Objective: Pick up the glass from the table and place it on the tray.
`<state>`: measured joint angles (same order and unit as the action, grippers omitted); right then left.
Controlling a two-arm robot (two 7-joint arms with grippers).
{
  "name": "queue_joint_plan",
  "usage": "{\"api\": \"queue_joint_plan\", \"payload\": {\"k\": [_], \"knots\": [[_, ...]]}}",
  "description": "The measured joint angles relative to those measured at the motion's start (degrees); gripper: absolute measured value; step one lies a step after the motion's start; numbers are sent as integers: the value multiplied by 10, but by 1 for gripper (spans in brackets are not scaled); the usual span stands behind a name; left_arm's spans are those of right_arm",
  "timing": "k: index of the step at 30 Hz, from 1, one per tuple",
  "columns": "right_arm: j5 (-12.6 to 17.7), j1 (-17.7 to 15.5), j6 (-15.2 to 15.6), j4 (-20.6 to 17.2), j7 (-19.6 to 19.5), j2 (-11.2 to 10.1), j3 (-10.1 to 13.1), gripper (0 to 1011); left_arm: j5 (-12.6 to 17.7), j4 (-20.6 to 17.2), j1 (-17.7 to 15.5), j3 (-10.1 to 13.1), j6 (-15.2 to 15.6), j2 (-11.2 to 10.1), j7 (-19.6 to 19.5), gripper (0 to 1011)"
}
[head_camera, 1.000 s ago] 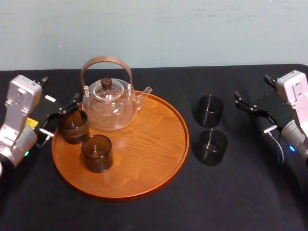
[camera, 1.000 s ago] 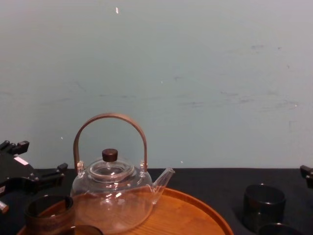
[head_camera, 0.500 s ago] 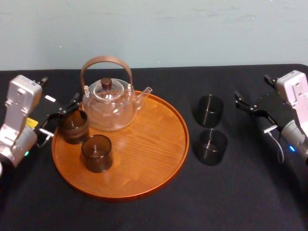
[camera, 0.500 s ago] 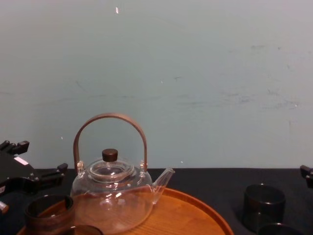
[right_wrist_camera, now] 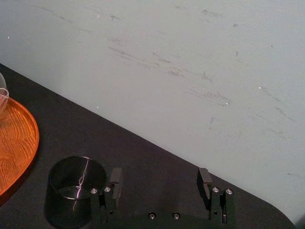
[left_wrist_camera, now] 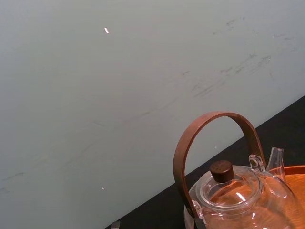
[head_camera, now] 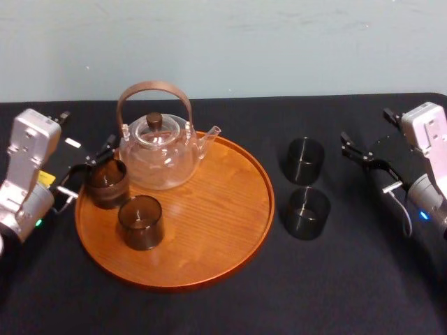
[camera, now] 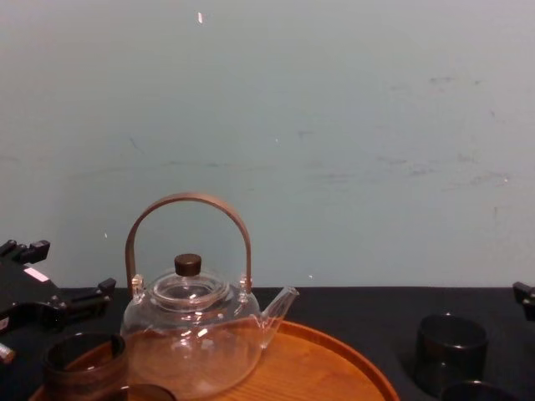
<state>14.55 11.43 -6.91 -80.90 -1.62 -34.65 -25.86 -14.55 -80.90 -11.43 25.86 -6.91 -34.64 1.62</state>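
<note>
We see one dark glass, the left-edge glass point(head_camera: 106, 183), standing upright on the tray point(head_camera: 209, 234), right at the tray's left rim and just near-left of the teapot point(head_camera: 157, 159). The left gripper point(head_camera: 89, 169) sits at that glass's left side with its jaws spread wide, one toward the far side of the glass and one well off to its far left; we see no clamp on it. A second tray glass point(head_camera: 140, 222) stands upright just nearer and a little to the right, apart from the first. The teapot, clear with a brown arched handle, sits on the far-left part of the tray, spout pointing right. The tray rests on the black table point(head_camera: 349, 286). To its right, on the table and apart from the rim, stand two more dark glasses: the far glass point(head_camera: 305, 160) and the near glass point(head_camera: 306, 212), close together. The right gripper point(head_camera: 368, 164) hovers further right of them, jaws wide apart and holding nothing.
</note>
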Motion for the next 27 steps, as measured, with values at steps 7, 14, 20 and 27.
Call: {"api": "queue_joint_plan", "payload": {"k": [7,14,20,27], "knots": [[0,0,0,0,0,0,0,1003,0,0,0,0,0,0,0,1001],[0,0,0,0,0,0,0,1002,0,0,0,0,0,0,0,1001],[0,0,0,0,0,0,0,1002,0,0,0,0,0,0,0,1001],[0,-1,0,0,3,1,4,1002,0,0,0,0,0,0,0,1001]]}}
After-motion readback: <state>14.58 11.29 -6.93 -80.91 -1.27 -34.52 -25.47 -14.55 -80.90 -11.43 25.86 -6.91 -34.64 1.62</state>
